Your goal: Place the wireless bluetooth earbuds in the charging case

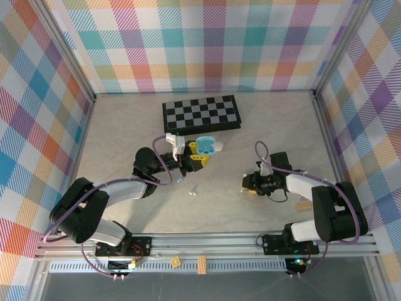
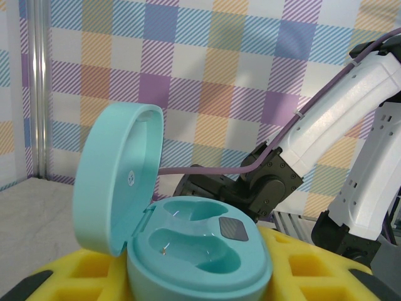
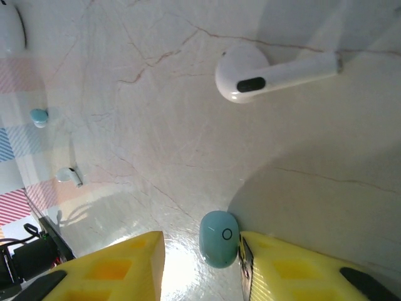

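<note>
Jaws of left gripper (image 1: 199, 153) clamped on open teal charging case (image 2: 207, 257), near table (image 1: 125, 138) centre, lid (image 2: 119, 175) upright. Right gripper (image 3: 200, 237) spread, right of centre; teal earbud (image 3: 219, 239) on table between fingers (image 3: 294, 269), touching one finger. White earbud (image 3: 269, 74) lies beyond.

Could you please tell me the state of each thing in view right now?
charging case: lid open, both wells empty
left gripper: shut on charging case
right gripper: open around light blue earbud
light blue earbud: on the table, not gripped
white earbud: lying loose on the table
</note>
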### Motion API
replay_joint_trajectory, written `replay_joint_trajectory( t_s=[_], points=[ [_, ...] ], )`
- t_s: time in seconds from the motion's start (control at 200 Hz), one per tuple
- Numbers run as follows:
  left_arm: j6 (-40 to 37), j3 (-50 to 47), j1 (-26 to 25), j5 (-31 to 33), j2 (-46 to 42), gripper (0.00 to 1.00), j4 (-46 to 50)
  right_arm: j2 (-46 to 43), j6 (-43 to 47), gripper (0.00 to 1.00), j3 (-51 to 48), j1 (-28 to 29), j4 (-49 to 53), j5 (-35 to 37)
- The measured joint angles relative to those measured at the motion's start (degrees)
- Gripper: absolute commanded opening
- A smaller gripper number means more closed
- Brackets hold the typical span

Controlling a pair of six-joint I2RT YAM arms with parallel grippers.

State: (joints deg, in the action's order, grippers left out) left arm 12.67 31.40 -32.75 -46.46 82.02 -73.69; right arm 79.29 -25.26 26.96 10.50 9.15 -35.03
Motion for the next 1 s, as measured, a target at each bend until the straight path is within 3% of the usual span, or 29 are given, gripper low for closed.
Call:
replay_joint_trajectory(
  t_s=[0.615, 1.0],
  points=[
    [0.0, 0.0, 0.02, 0.0, 0.0, 0.39, 0.0, 2.43, -1.36, 0.37, -0.02, 1.38, -3.15, -0.81],
    [-0.02, 0.0, 0.0, 0.0, -0.02, 0.39, 0.0, 3.65, -1.46, 0.3, 1.36, 2.25, -1.29, 1.01]
  ],
)
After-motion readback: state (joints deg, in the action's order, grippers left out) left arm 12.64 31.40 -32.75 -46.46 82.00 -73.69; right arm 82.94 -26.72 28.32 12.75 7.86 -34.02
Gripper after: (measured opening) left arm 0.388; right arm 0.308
